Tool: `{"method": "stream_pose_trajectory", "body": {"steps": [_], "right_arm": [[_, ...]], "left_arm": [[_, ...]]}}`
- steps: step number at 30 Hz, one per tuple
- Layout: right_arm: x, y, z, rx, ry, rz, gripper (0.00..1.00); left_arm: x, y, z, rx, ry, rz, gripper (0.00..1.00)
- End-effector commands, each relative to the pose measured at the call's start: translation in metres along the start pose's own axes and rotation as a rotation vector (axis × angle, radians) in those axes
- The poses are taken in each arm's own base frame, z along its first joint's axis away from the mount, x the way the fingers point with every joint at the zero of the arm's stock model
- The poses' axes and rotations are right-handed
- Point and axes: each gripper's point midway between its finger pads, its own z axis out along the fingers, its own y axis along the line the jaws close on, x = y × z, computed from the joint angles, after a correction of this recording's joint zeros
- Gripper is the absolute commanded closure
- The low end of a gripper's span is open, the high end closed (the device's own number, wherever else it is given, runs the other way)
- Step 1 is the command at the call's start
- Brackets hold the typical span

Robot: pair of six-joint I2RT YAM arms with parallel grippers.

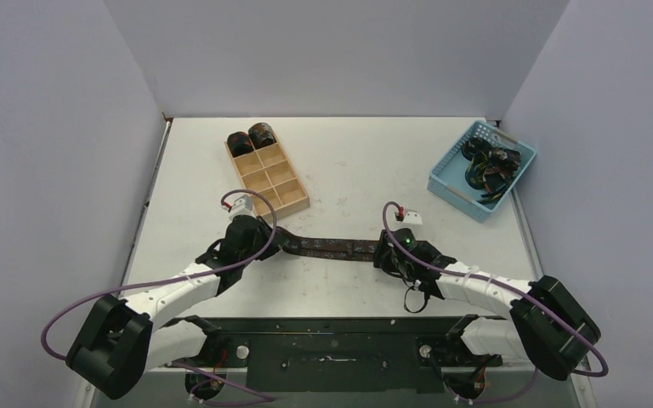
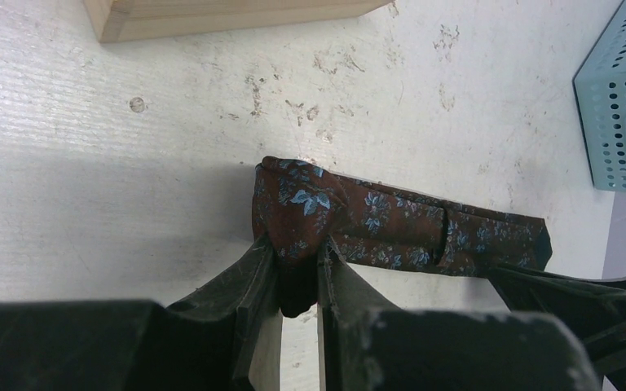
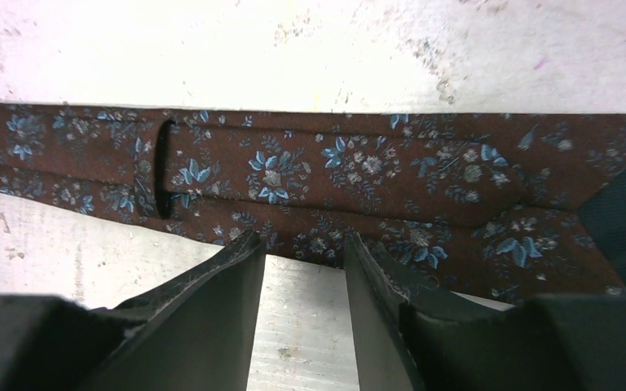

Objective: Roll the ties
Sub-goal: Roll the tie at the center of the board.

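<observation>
The table (image 1: pixel 349 161) carries one tie (image 1: pixel 332 247), flat and unrolled. The basket (image 1: pixel 447 180) holds more ties (image 1: pixel 489 166); the tray (image 1: pixel 279 183) holds two coils (image 1: pixel 251 138). My left gripper (image 2: pixel 297 269) clenches the tie's folded end; my right gripper (image 3: pixel 304 252) stands released at its edge.

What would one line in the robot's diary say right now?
left hand shut on folded end of tie | right hand open at tie's edge | tie lying along table | two rolled ties in tray
</observation>
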Motion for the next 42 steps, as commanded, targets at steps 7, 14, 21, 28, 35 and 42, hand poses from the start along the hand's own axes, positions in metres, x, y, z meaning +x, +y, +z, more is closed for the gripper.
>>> {"method": "stream_pose_trajectory", "body": {"steps": [7,14,21,28,35,42], "right_arm": [[-0.062,-0.010,-0.010,0.128,-0.157,0.013,0.56],[-0.058,-0.022,0.010,0.195,-0.120,0.003,0.62],[-0.038,-0.029,0.012,0.203,-0.071,0.006,0.76],[-0.017,-0.035,0.011,0.192,-0.022,0.012,0.86],[-0.008,-0.031,0.005,0.160,-0.001,0.009,0.95],[0.012,-0.034,0.005,0.150,0.049,0.029,0.95]], "left_arm": [[-0.007,-0.005,-0.002,0.020,-0.043,-0.010,1.00],[-0.006,-0.005,-0.002,0.025,-0.040,-0.006,1.00],[-0.011,-0.007,-0.003,0.021,-0.052,-0.006,1.00],[-0.017,-0.008,-0.004,0.011,-0.072,0.008,1.00],[-0.017,-0.007,-0.002,0.005,-0.071,0.002,1.00],[-0.024,-0.011,-0.004,0.001,-0.092,-0.001,1.00]]}}
